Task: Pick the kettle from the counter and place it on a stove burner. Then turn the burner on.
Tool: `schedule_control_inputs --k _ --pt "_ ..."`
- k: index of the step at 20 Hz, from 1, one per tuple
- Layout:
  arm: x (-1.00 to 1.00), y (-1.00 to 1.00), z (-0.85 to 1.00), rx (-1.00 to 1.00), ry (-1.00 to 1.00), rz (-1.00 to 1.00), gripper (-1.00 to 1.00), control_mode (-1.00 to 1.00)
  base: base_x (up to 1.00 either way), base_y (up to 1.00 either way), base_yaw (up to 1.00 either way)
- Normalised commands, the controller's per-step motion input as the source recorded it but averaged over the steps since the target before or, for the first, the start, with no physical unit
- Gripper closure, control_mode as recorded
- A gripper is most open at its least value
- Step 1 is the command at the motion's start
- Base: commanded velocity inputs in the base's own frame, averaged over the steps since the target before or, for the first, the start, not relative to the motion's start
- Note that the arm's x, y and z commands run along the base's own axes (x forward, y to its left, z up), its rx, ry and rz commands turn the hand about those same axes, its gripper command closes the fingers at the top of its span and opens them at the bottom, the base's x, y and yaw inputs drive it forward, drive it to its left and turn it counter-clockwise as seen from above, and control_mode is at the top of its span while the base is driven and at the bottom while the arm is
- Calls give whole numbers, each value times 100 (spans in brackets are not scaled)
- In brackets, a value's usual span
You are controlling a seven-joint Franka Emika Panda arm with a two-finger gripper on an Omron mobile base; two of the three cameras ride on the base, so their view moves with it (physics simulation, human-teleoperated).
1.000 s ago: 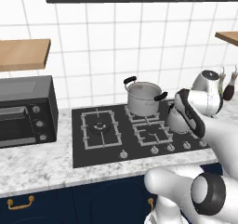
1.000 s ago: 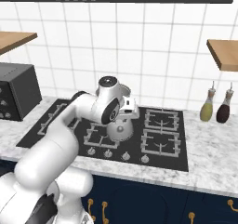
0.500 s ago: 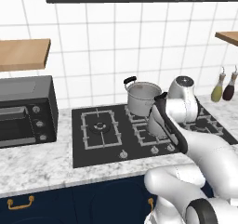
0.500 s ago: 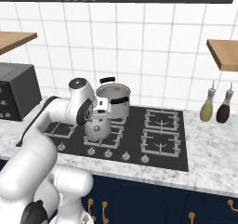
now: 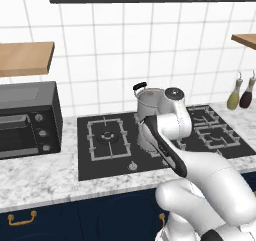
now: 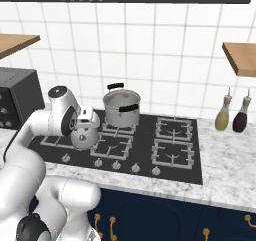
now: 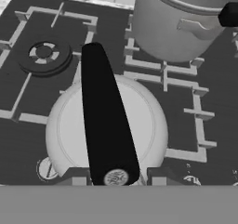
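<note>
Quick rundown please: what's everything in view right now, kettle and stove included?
kettle: one, pale grey, black handle, held above the hob's front, left of centre
pot: one, steel, black handles, rear of hob
large burner: one, light grey grate, left end of hob
knobs: row, silver, hob front edge
oven: one, black, counter left
bottles: two, olive and dark, counter right
shelves: two, wooden, on the wall
counter: one, speckled marble
gripper: one, closed on kettle handle
</note>
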Motion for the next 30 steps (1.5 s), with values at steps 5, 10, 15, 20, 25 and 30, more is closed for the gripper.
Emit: schedule_control_inputs --k 5,10,15,20,25,30 --pt "0 74 5 9 0 0 100 -100 0 0 0" --pt "5 67 9 9 0 0 100 -100 0 0 0" --pt "13 50 9 4 0 0 100 -100 0 0 0" --pt "22 38 8 1 0 -1 100 -100 0 0 0" --pt "31 21 4 0 0 -5 100 -100 0 0 0" --pt "37 3 0 0 0 -3 100 -100 0 0 0"
